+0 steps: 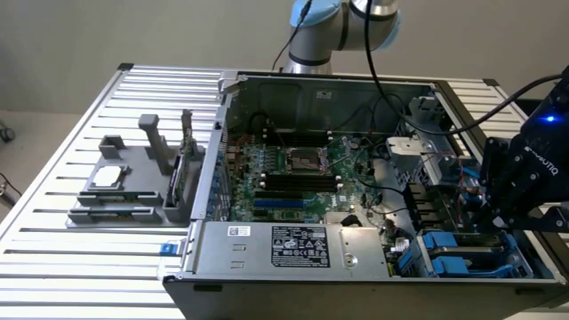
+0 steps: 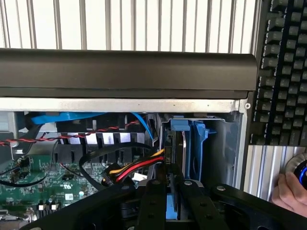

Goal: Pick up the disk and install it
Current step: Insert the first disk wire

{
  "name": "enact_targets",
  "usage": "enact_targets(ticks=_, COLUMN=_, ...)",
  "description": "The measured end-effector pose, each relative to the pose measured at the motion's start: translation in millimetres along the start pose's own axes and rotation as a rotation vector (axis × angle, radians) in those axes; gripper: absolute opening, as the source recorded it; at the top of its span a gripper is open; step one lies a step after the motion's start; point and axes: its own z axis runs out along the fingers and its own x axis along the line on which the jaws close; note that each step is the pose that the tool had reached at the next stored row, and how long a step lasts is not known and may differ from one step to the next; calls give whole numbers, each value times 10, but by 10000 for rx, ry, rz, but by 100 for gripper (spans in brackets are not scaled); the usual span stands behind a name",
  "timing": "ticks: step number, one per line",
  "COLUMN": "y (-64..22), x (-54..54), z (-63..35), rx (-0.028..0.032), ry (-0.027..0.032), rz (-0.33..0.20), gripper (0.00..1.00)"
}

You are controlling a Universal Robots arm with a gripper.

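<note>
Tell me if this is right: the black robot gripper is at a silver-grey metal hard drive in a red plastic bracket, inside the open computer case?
The plastic bracket is blue, not red, as the wrist view shows; the black gripper is at the silver-grey hard drive inside the open computer case.

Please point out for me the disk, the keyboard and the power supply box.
disk [image 2: 197, 148]: wrist view, on its blue carrier bracket.
keyboard [image 2: 283, 72]: wrist view, on its black keys.
power supply box [image 1: 300, 247]: exterior view, on its label.
</note>
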Motion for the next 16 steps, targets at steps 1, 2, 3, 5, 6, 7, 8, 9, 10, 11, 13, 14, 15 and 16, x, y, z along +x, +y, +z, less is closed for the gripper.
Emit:
enact_targets(ticks=1, y=1, x=0, z=1, rx=18, ry=2, rz=42, gripper=16)
enact_targets(ticks=2, y=3, x=0, z=2, rx=34, ry=5, rz=80, gripper=16)
enact_targets(ticks=3, y=6, x=0, z=2, rx=50, ry=4, rz=113, gripper=16)
enact_targets(ticks=5, y=12, x=-2, z=3, rx=82, ry=4, rz=167, gripper=16)
enact_targets(ticks=6, y=15, x=-3, z=3, rx=97, ry=7, rz=191, gripper=16)
enact_targets(ticks=7, y=18, x=-2, z=4, rx=107, ry=10, rz=222, gripper=16)
enact_targets(ticks=8, y=20, x=-2, z=5, rx=115, ry=13, rz=257, gripper=16)
enact_targets(ticks=9, y=23, x=-3, z=7, rx=122, ry=16, rz=286, gripper=16)
enact_targets(ticks=10, y=28, x=-3, z=8, rx=131, ry=17, rz=308, gripper=16)
enact_targets(ticks=11, y=31, x=-3, z=8, rx=136, ry=17, rz=324, gripper=16)
enact_targets(ticks=13, y=37, x=-7, z=10, rx=149, ry=18, rz=348, gripper=16)
enact_targets(ticks=14, y=37, x=-8, z=11, rx=153, ry=20, rz=358, gripper=16)
enact_targets(ticks=15, y=38, x=-11, z=12, rx=158, ry=19, rz=364, gripper=16)
enact_targets(ticks=16, y=40, x=-14, z=13, rx=166, ry=20, rz=366, gripper=16)
